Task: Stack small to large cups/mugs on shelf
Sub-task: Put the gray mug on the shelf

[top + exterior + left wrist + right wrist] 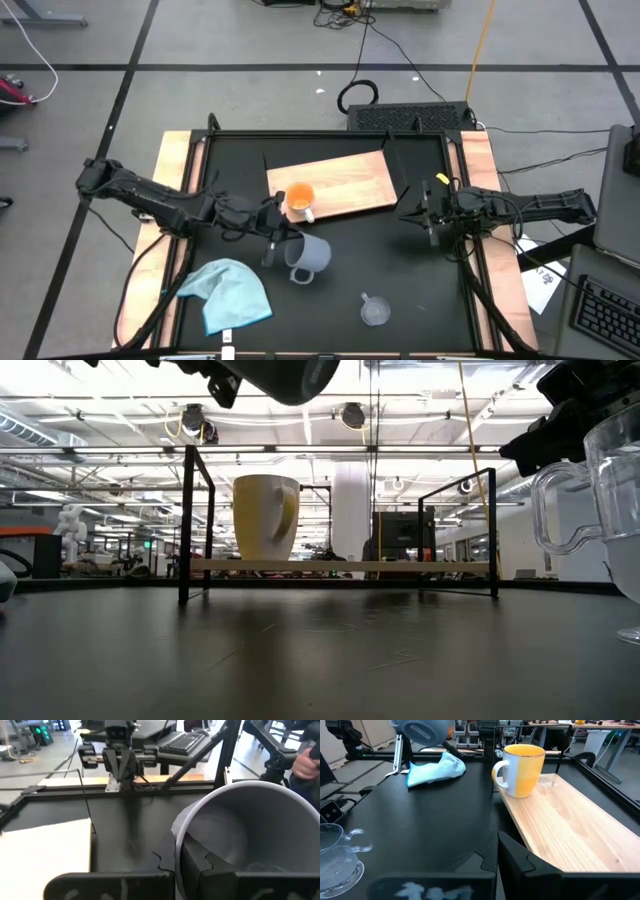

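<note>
High view: the left gripper (272, 243) clamps the rim of the grey-blue handled cup (308, 256), tilted beside the flat light-brown wooden shelf (350, 180).

Low view: the orange cup with white handle (265, 517) stands upright on the shelf.

Right wrist view: the clear see-through cup (337, 856) rests on the tabletop, and I cannot tell the right gripper's (425, 212) state.

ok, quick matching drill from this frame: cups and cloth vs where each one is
Things:
1. orange cup
2. grey-blue cup
3. clear cup
4. light blue cloth

Places:
A. held in the left gripper, off the table
B. standing on the wooden shelf
C. lying on the black tabletop, left arm's side
D. standing on the black tabletop, apart from the shelf

Pairs: 1-B, 2-A, 3-D, 4-C
</note>
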Robot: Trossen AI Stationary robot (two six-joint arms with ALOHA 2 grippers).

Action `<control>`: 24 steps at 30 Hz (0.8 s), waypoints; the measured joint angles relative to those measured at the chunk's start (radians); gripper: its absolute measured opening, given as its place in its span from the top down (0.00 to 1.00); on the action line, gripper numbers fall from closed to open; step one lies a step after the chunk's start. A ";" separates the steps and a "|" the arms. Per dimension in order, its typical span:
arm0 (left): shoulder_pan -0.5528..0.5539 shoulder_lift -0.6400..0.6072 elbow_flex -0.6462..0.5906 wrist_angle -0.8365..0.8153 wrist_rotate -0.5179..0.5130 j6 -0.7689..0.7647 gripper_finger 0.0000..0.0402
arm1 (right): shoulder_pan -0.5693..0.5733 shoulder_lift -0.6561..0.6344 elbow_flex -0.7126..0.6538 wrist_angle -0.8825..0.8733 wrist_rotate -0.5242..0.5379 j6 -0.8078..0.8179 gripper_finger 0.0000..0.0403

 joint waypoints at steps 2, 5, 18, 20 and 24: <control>0.021 0.000 0.000 0.004 0.006 0.010 0.99 | 0.000 0.000 0.000 0.000 0.000 0.000 1.00; 0.053 0.001 0.000 0.016 0.014 0.021 0.99 | 0.000 0.000 0.000 0.000 0.000 0.000 1.00; 0.222 0.001 0.023 0.059 0.125 0.015 0.99 | 0.000 0.000 0.000 0.006 0.000 0.000 1.00; 0.250 0.001 0.043 0.060 0.153 0.013 0.99 | 0.000 0.000 0.000 0.006 0.000 0.000 1.00; 0.301 0.001 0.108 -0.017 0.188 0.011 0.99 | 0.000 0.000 0.000 0.007 0.000 0.000 1.00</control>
